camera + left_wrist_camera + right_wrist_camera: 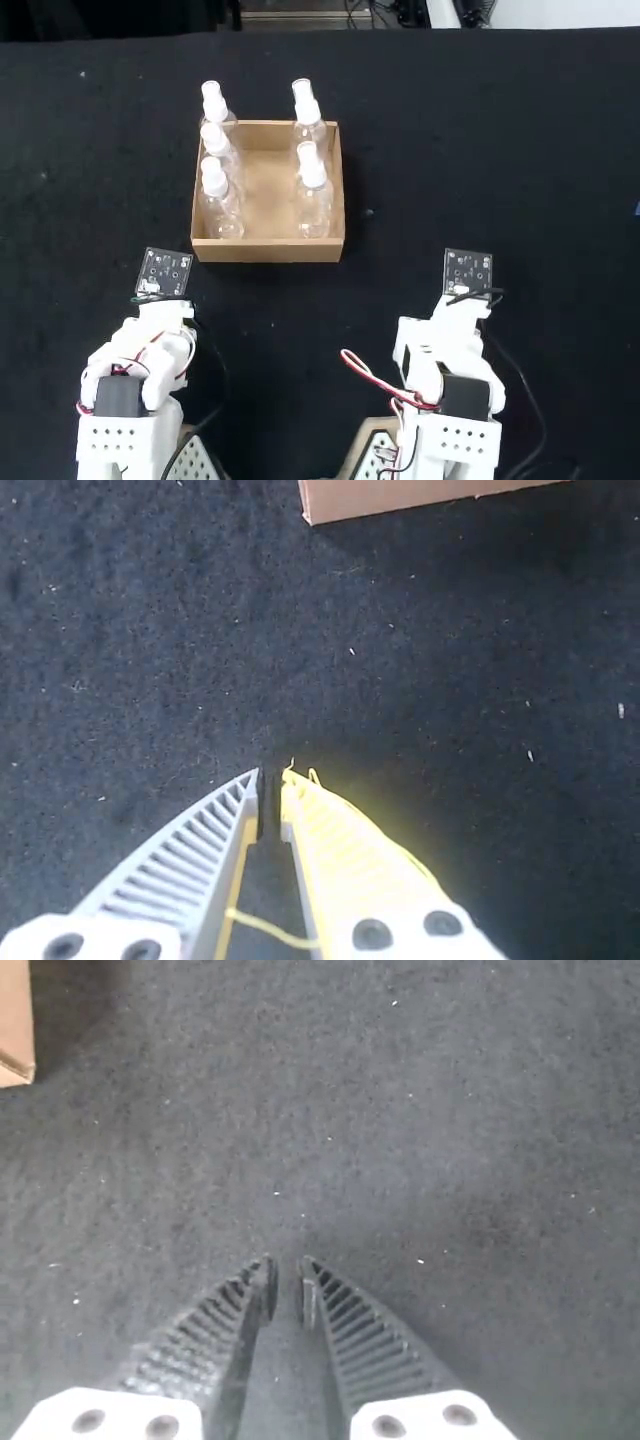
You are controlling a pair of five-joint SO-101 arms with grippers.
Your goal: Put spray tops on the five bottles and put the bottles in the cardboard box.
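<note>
The cardboard box [267, 248] stands at the middle of the black table. Five clear bottles with white spray tops stand upright inside it: three along one side [215, 108] [218, 148] [220, 192] and two along the other [307, 108] [313, 182]. My left gripper [270, 780] is shut with nothing in it, just above the cloth a short way in front of the box's corner [400, 495]. My right gripper [285, 1278] is also shut and holds nothing, low over bare cloth, with the box's edge [12, 1020] far off to the side.
Both arms sit folded back near the table's front edge, the left arm [140, 360] and the right arm [450, 350], each under a small camera board. Red and black cables [365, 372] trail between their bases. Black cloth covers the table around the box.
</note>
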